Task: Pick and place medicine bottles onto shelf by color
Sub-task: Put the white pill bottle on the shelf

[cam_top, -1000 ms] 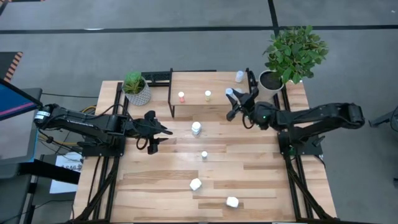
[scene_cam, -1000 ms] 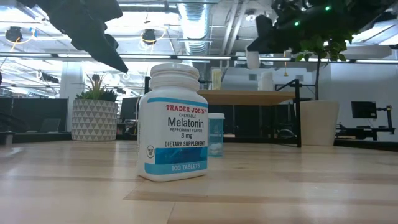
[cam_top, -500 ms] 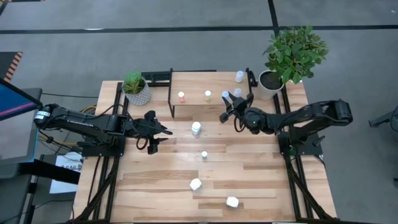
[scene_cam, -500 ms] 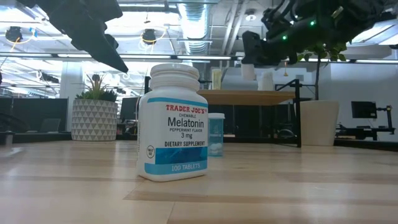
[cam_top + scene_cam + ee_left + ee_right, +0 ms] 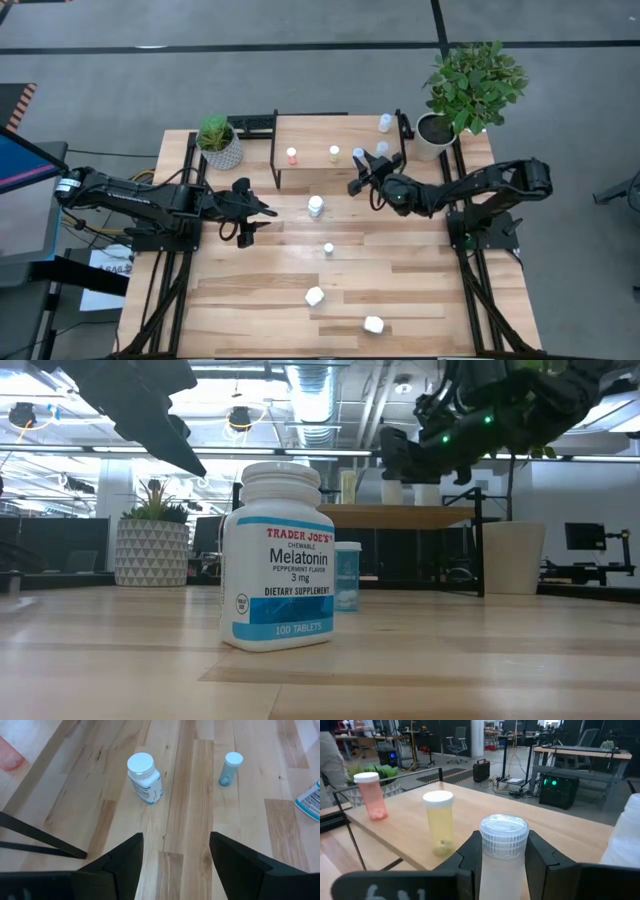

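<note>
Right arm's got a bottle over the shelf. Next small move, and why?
Probably lower it straight down onto the shelf. The right gripper is shut on the clear bottle, held above the shelf top beside the yellow bottle, with bare wood beneath. The left gripper waits open.

Right gripper [image 5: 361, 172] reaches inward, fingers clamped on a clear bottle [image 5: 503, 851]; left gripper [image 5: 262, 216] hovers, fingers spread apart.
</note>
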### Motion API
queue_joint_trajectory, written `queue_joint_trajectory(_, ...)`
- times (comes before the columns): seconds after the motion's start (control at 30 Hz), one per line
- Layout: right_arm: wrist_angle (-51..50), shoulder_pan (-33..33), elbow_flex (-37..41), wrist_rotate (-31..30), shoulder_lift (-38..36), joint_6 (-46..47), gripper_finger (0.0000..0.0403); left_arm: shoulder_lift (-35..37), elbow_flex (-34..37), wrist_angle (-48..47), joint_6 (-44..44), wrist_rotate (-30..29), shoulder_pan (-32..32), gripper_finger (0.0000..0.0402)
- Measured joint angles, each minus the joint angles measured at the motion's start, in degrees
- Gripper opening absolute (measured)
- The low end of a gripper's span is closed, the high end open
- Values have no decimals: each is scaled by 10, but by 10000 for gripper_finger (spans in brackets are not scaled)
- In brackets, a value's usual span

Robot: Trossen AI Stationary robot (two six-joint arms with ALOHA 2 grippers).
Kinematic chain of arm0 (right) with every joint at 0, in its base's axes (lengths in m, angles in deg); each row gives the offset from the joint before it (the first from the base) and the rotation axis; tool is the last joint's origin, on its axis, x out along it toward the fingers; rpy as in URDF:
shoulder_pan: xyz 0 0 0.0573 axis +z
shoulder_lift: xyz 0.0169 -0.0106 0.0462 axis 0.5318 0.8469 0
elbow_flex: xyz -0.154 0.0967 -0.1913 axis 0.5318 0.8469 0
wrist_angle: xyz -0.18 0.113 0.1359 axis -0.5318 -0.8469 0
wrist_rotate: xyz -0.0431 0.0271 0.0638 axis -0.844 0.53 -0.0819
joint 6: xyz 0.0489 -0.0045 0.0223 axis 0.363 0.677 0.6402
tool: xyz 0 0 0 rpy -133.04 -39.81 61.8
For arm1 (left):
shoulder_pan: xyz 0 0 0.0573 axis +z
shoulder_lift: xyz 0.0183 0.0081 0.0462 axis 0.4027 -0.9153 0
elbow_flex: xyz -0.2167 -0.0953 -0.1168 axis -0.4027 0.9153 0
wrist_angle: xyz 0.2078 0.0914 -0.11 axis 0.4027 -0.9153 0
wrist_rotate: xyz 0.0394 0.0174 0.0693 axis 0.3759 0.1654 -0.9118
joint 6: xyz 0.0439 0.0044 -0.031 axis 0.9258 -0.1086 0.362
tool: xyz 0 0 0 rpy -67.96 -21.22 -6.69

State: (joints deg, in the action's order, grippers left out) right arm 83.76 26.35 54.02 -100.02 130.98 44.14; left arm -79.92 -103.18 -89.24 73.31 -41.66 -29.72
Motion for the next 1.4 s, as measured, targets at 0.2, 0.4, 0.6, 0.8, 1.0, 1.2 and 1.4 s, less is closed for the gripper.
queue_joint_trajectory(0.2,3,-4,-13,-2,11,-24,107,0,0,0,0,0,0,215)
queue_joint_trajectory(0.4,4,-5,-22,-3,7,-56,108,0,0,0,0,0,0,215)
queue_joint_trajectory(0.6,-2,-7,-22,-3,11,-56,108,0,0,0,0,0,0,215)
queue_joint_trajectory(0.8,-11,-16,-22,-2,11,-47,108,0,0,0,0,0,0,215)
queue_joint_trajectory(1.0,-33,-27,-22,6,11,-23,130,0,0,0,0,0,0,215)
queue_joint_trajectory(1.2,-23,-27,-22,8,11,-26,195,0,0,0,0,1,0,215)
queue_joint_trajectory(1.4,-19,-30,-22,8,10,-27,236,0,0,0,0,1,0,215)
